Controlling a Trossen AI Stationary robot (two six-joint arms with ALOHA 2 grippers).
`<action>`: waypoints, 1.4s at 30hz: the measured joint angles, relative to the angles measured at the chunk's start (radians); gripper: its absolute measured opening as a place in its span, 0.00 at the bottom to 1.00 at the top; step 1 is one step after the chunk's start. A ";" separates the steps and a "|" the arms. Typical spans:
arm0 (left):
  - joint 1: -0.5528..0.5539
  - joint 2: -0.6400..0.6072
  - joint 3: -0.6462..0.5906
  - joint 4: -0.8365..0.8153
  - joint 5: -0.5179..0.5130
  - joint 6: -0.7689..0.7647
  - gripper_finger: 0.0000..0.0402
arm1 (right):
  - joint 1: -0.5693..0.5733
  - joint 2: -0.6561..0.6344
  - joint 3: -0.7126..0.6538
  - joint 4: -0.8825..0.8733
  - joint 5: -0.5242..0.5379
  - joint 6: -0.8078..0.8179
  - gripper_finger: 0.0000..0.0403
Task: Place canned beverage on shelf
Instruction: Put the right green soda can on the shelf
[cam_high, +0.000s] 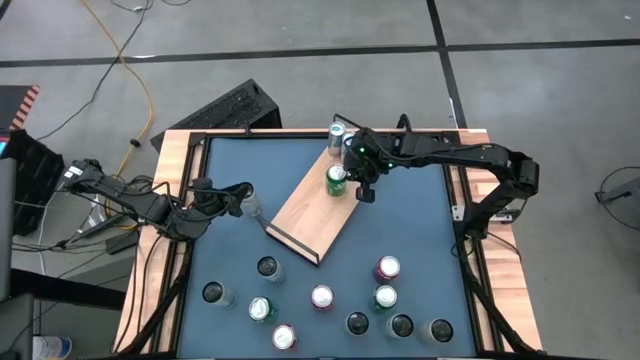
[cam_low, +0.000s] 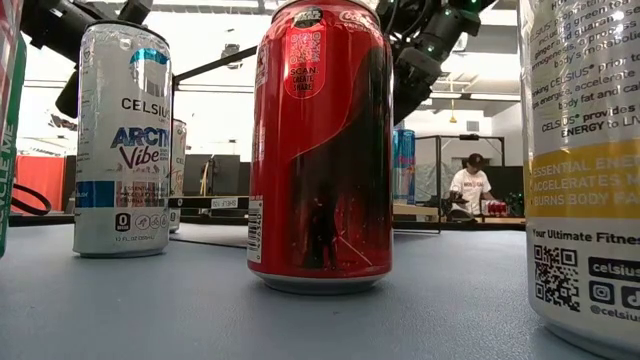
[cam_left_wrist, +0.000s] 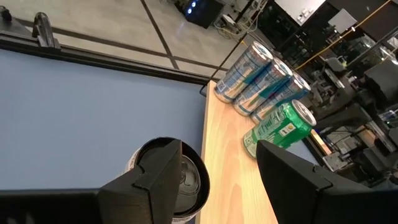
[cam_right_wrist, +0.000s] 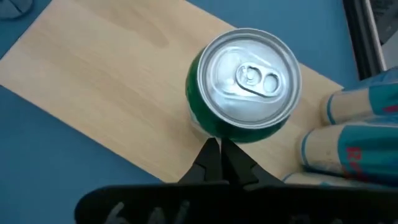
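The shelf (cam_high: 305, 215) is a light-wood board lying slantwise on the blue table. A green can (cam_high: 336, 179) stands upright on its base on the board's far part (cam_right_wrist: 93, 81), next to a few blue-and-silver cans (cam_high: 338, 135) at the far end. My right gripper (cam_right_wrist: 217, 152) is shut, and its tips are at the green can's side (cam_right_wrist: 245, 81). My left gripper (cam_left_wrist: 217, 149) hovers by the shelf's left side, fingers apart. A silver can (cam_left_wrist: 189, 177) sits half hidden behind one finger. My right gripper slants down from the table's right and far side, and its shut fingertips (cam_right_wrist: 211, 155) are at the green can's side wall (cam_right_wrist: 214, 130), below the rim. I cannot tell whether they touch it. My left gripper has one finger (cam_left_wrist: 155, 180) in front of the silver can's top rim (cam_left_wrist: 199, 168). I cannot tell whether it touches it.
Several more cans stand on the near part of the table (cam_high: 330, 300), among them a red one (cam_low: 320, 150) close to the low camera. The shelf's dark lip (cam_high: 290, 240) faces them. A wooden rim (cam_high: 190, 150) borders the table. A person (cam_low: 470, 185) sits far behind.
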 joint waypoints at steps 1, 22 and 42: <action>0.000 0.000 0.000 0.000 0.000 -0.001 0.48 | 0.007 -0.003 0.008 -0.006 0.008 0.008 0.00; 0.000 0.000 0.000 -0.002 -0.001 -0.017 0.48 | 0.103 0.113 0.091 -0.029 0.009 -0.029 0.00; 0.000 0.000 0.000 -0.008 -0.008 -0.007 0.48 | -0.014 0.135 0.091 -0.001 0.067 -0.051 0.00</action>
